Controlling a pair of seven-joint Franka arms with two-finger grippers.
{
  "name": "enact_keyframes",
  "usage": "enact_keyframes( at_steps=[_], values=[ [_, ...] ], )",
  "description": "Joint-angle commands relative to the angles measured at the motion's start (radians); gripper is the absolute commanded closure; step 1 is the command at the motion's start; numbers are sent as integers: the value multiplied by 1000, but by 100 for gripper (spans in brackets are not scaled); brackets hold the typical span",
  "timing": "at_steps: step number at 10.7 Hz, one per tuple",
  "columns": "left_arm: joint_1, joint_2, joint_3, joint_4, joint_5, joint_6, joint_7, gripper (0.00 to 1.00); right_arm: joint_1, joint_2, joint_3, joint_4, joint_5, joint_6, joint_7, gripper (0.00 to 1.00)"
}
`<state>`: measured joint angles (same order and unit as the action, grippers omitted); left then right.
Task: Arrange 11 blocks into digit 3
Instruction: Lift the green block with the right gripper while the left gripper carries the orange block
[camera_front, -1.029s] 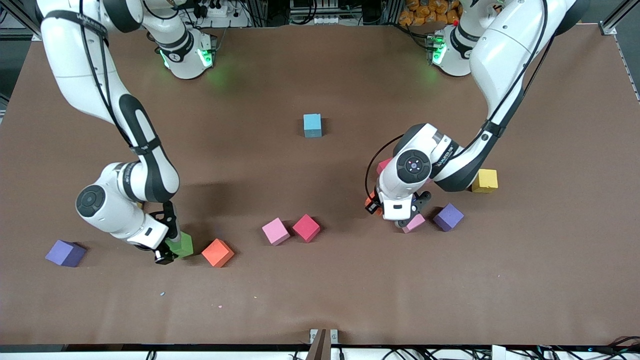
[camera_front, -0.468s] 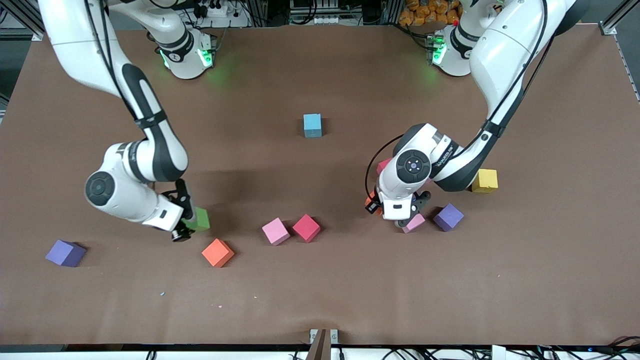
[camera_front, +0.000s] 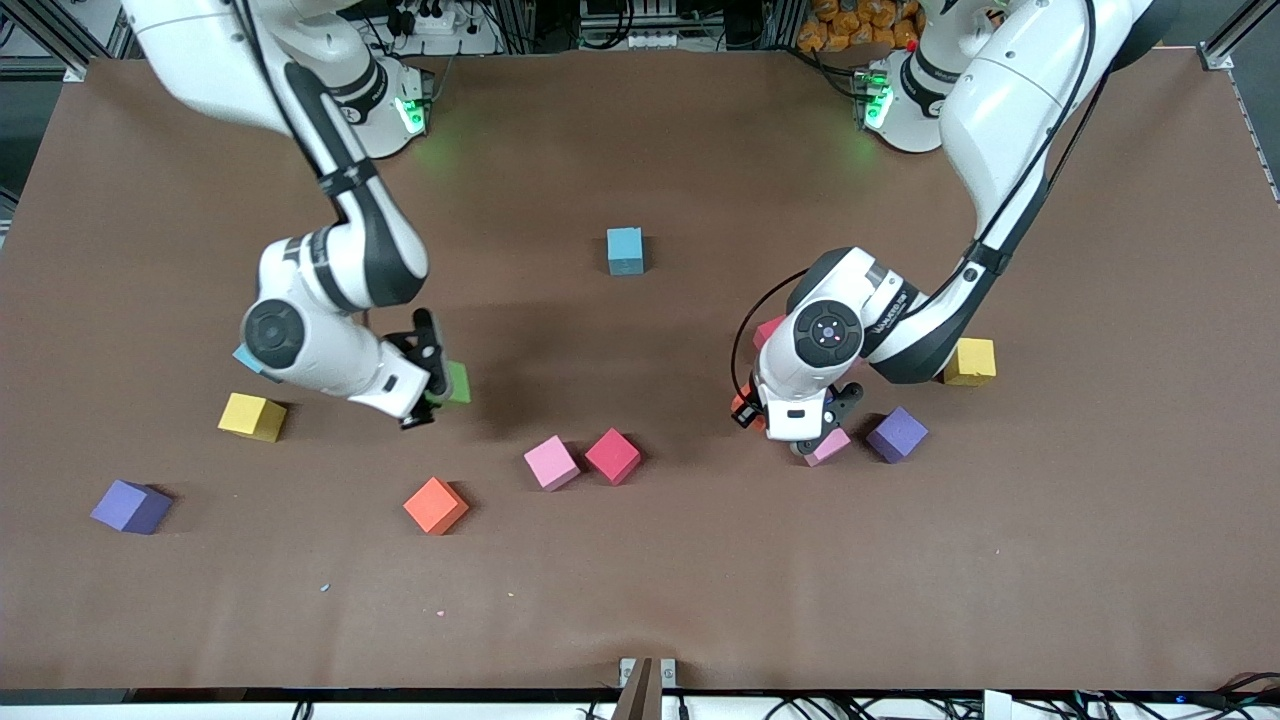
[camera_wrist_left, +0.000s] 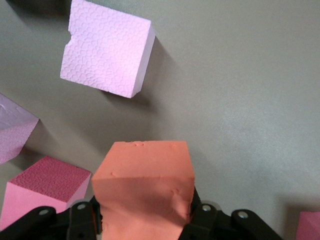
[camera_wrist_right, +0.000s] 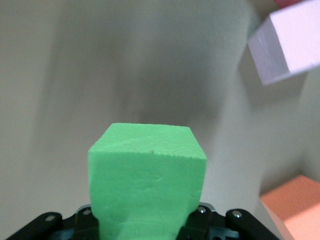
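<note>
**Inspector A:** Front view: matte foam cubes lie scattered on the brown surface (camera_front: 640, 560); no digit formed. Right gripper (camera_front: 432, 385), raised over the surface, clamps a green cube (camera_front: 457, 382).

**Inspector B:** Left wrist view: jaws grip an orange cube (camera_wrist_left: 145, 190), its face dented, above a pink cube (camera_wrist_left: 106, 47).

**Inspector A:** Right wrist view: green cube pebbled, jaws clenched on it.

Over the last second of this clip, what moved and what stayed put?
The right hand, shut on the green block, carried it away from the front camera and toward the table's middle, past the orange block, uncovering a yellow block. The left hand stayed shut on its orange cube by the pink and purple blocks. The other blocks did not move.
</note>
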<state>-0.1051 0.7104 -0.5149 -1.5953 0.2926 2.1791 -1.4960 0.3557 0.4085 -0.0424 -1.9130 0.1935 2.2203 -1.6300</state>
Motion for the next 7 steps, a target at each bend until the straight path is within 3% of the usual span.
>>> enact_keyframes(
  at_steps=[1,7],
  values=[
    [1,-22,4,-11,-20,-15,-57,100,81,-76,-5,-102,11,7,129,67],
    [36,-98,-7,-81,-55,-16,-349,100,250,-102,-5,-208,11,109,315,67]
  ],
)
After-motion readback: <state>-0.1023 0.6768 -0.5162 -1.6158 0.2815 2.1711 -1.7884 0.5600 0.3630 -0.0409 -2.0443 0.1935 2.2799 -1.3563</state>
